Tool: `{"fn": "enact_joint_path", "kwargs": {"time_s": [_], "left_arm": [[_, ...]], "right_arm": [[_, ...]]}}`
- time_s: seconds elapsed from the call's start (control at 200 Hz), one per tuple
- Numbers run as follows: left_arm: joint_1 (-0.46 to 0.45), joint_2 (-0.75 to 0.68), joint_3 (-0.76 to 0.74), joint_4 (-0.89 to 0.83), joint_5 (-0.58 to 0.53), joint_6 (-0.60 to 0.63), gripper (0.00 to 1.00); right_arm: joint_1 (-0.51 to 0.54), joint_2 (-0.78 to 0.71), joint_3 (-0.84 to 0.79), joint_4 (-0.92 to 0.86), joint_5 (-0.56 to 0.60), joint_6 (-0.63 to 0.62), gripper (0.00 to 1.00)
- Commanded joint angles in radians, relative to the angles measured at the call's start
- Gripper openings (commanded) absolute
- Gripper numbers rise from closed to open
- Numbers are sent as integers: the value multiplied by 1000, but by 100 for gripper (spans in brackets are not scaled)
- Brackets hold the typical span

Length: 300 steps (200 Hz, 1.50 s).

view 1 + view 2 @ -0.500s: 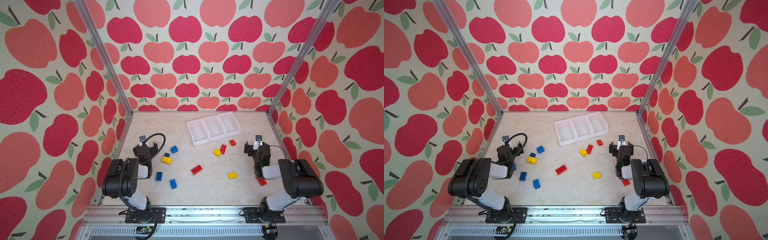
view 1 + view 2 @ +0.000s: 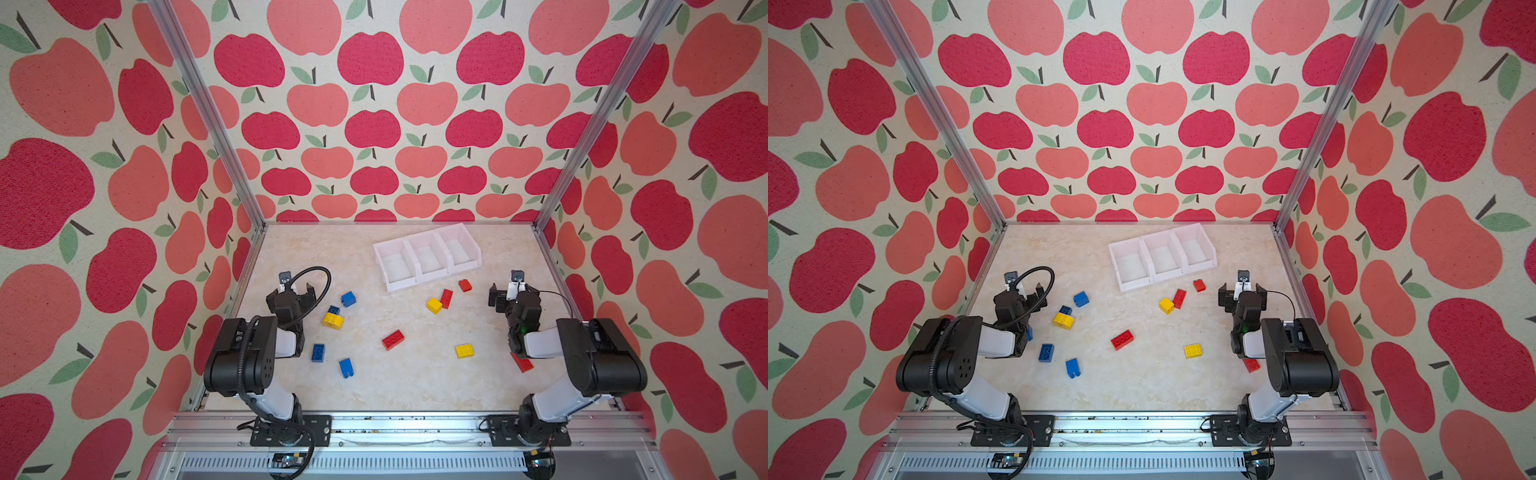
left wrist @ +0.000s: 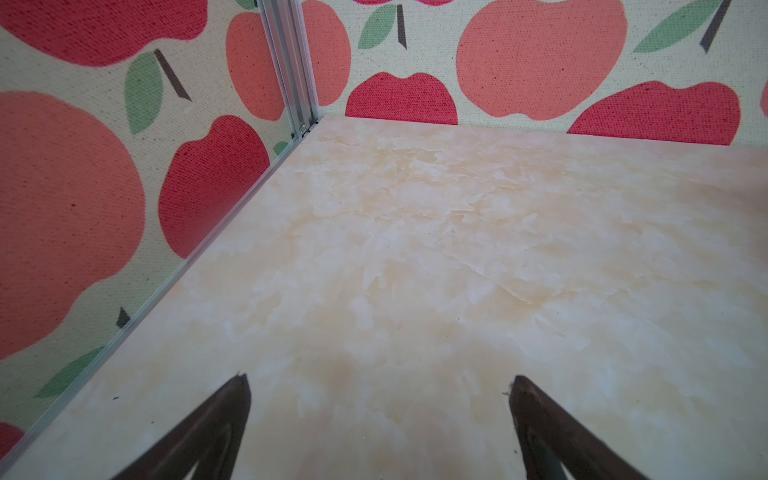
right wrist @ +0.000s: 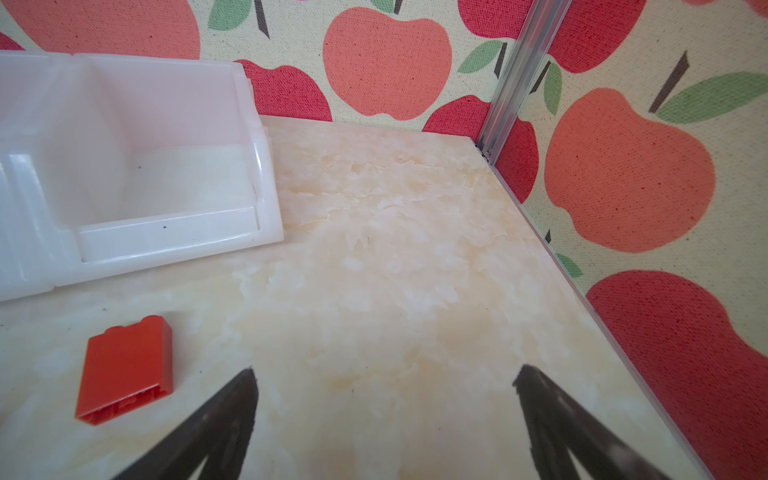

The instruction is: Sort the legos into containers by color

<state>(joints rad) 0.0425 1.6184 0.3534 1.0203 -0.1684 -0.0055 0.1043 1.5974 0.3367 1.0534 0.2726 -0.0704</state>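
Observation:
The legos lie loose on the marble floor in both top views. Blue ones and a yellow one sit near my left gripper. Red ones and yellow ones lie toward my right gripper. The three white containers stand empty at the back. In the wrist views, the left gripper and the right gripper are open over bare floor. A red lego lies beside the right one, in front of the containers.
Apple-patterned walls with metal corner posts close in the floor on three sides. A metal rail runs along the front edge. One red lego lies partly under the right arm. A black cable loops above the left wrist.

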Motion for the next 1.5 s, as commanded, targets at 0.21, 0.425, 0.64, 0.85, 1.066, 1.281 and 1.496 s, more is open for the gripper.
{"fn": "enact_joint_path", "kwargs": {"time_s": [0.21,0.425,0.64,0.85,1.066,1.281,1.496], "left_arm": [[2,1,12,-11,4,6,99],[2,1,12,-12,4,6,99],[-3,-23,10,-12,-26,5,99],[-20,-185,63,-239,-78,6,99],[-43,-289,176,-495,-81,-19,99],[-123,-305,303,-762,-93,-88,99],[-167,-322,351,-901,-96,-188,99]], "right_arm": [[-2,0,12,-13,15,20,99],[-3,1,14,-13,15,20,99],[12,-21,14,-26,56,12,99],[100,-197,113,-356,133,-58,99],[197,-247,333,-788,68,58,99],[414,-129,565,-1065,-86,181,99],[604,53,750,-1135,-252,329,99]]}}
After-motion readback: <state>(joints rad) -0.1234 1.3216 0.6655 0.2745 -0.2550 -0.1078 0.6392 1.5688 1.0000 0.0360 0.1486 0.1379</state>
